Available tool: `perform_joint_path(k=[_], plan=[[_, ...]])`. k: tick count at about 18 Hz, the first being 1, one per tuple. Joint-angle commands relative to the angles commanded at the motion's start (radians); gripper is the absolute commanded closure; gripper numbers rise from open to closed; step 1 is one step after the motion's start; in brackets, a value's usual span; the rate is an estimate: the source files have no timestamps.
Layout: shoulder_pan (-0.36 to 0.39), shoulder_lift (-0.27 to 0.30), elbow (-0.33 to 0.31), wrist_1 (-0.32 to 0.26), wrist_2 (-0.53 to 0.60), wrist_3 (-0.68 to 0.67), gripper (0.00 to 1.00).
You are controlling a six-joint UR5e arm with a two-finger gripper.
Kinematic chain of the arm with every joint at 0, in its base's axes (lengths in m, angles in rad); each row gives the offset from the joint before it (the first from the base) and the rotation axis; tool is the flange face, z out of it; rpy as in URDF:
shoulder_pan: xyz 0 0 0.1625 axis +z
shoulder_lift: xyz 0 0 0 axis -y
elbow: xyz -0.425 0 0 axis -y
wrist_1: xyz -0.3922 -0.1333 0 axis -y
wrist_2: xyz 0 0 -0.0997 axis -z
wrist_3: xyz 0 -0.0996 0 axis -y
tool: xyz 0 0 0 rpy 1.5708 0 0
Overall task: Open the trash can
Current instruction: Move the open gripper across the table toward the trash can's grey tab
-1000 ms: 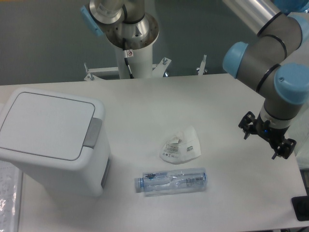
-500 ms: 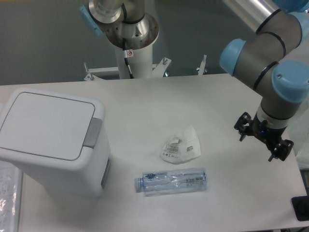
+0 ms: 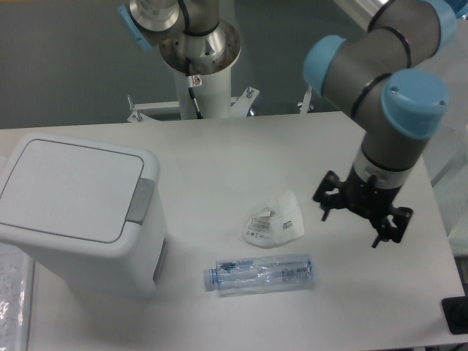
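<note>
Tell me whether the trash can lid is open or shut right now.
Shut. The white lid lies flat on the trash can, with the grey tab flush at its edge.

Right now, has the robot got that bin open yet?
Not yet. The trash can has its lid flat and shut, grey push tab untouched. The gripper is open and empty above the table, right of the crumpled wrapper. Reaching and pressing the tab remains.

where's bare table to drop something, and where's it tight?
Free: the far strip of the table between the trash can and the arm, and the near right corner past the plastic bottle. Tight: the centre, where the crumpled wrapper, bottle and open gripper cluster.
</note>
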Motion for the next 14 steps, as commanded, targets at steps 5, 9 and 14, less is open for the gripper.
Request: perform_joint_path(k=[5, 9, 14], plan=[[-0.015, 0.101, -0.11, 0.023, -0.175, -0.167, 0.0], [-0.047, 0.126, -0.141, 0.029, -0.321, -0.342, 0.0], [-0.063, 0.155, -0.153, 0.031, -0.373, -0.435, 0.0]])
